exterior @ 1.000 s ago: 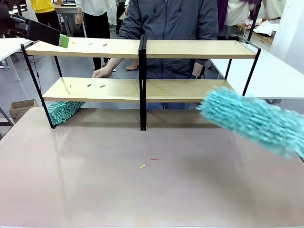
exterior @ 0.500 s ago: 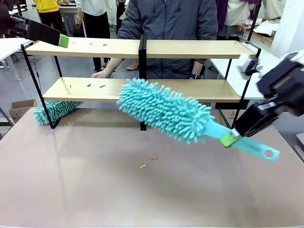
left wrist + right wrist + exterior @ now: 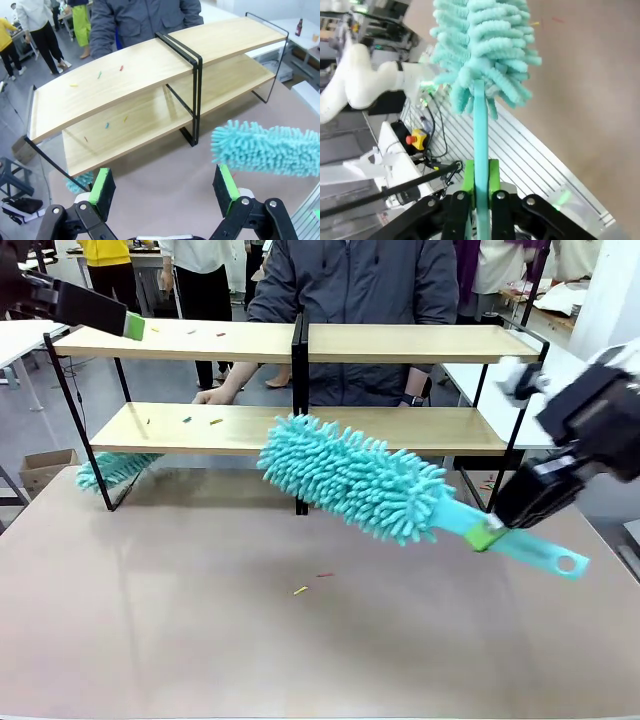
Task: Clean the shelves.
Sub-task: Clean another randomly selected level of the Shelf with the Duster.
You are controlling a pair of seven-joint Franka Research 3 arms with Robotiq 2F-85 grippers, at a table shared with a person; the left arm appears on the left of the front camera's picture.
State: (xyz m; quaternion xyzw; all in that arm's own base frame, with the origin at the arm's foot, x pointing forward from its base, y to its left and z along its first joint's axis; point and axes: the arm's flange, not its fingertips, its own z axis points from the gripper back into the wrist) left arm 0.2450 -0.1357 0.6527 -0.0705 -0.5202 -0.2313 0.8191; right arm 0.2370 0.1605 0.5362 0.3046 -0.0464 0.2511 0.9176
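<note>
1. The shelves (image 3: 400, 343) stand along the bench's (image 3: 200, 640) far edge, long axis left to right.
2. Two pale wooden boards, thin black metal frame, central post; coloured scraps (image 3: 215, 422) dot the left halves.
3. Right claw (image 3: 487, 532) clamps a fluffy teal duster's (image 3: 360, 478) handle; left claw (image 3: 162, 180) gapes wide, empty, by the top board's left end.

A cardboard box (image 3: 45, 470) sits on the grey floor.
</note>
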